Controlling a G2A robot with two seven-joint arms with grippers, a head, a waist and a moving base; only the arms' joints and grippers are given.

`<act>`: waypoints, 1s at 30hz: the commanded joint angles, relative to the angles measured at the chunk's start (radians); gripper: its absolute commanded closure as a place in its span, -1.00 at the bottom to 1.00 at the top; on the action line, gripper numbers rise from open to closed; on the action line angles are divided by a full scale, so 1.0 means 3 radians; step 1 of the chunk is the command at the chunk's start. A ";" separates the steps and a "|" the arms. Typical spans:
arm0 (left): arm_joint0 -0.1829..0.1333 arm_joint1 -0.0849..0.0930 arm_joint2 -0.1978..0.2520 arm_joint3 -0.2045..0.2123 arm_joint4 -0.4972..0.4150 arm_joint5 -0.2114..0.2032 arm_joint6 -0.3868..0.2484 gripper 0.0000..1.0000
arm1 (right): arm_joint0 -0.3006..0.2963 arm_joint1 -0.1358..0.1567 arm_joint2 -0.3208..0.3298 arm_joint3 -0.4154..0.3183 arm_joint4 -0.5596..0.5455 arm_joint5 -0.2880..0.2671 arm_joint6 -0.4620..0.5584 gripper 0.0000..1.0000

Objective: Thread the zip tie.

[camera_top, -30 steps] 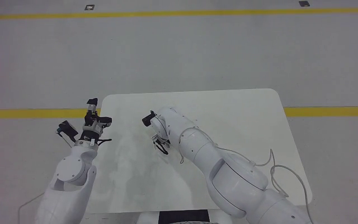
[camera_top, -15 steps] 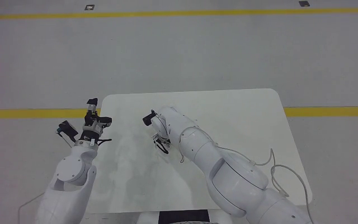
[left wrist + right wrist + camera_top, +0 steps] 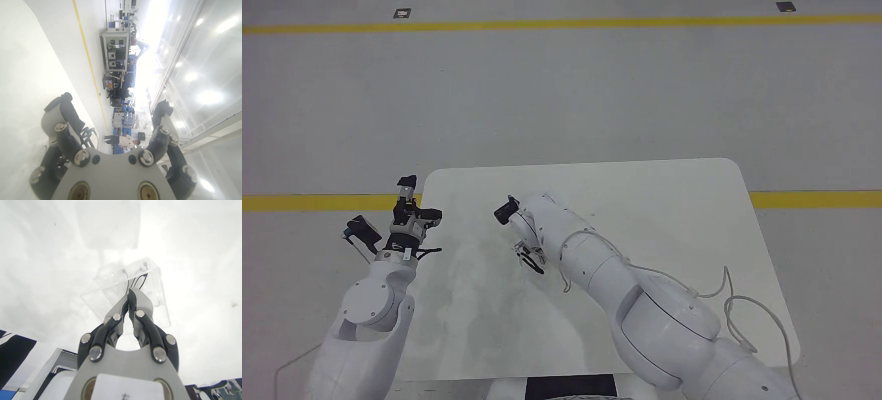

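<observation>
Left pincer (image 3: 115, 102) sits at the left edge of the table (image 3: 662, 200), fingers spread wide, holding nothing. Right pincer (image 3: 130, 294) is over the table's left-centre, fingers pressed together, tips at the clear box (image 3: 160, 294). Black zip ties (image 3: 140, 278) lie in that box, their strands running behind the tips; can't tell if one is pinched.

No readable text, numbers or signs; white label (image 3: 123, 388) on right wrist cut off, illegible
</observation>
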 commanded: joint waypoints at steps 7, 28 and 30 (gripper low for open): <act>0.0000 0.0000 0.0000 0.0000 0.0000 0.0000 0.0000 -1.00 | -0.0021 0.0004 -0.0041 -0.0067 -0.0105 0.0054 -0.0048 0.92; 0.0000 0.0000 0.0000 0.0000 0.0000 0.0000 0.0000 -1.00 | -0.0090 0.0015 -0.0124 -0.0122 -0.0203 0.0118 0.0049 0.76; 0.0000 0.0000 0.0000 0.0000 0.0000 0.0000 0.0000 -1.00 | -0.0089 0.0015 -0.0121 -0.0115 -0.0192 0.0117 0.0052 0.76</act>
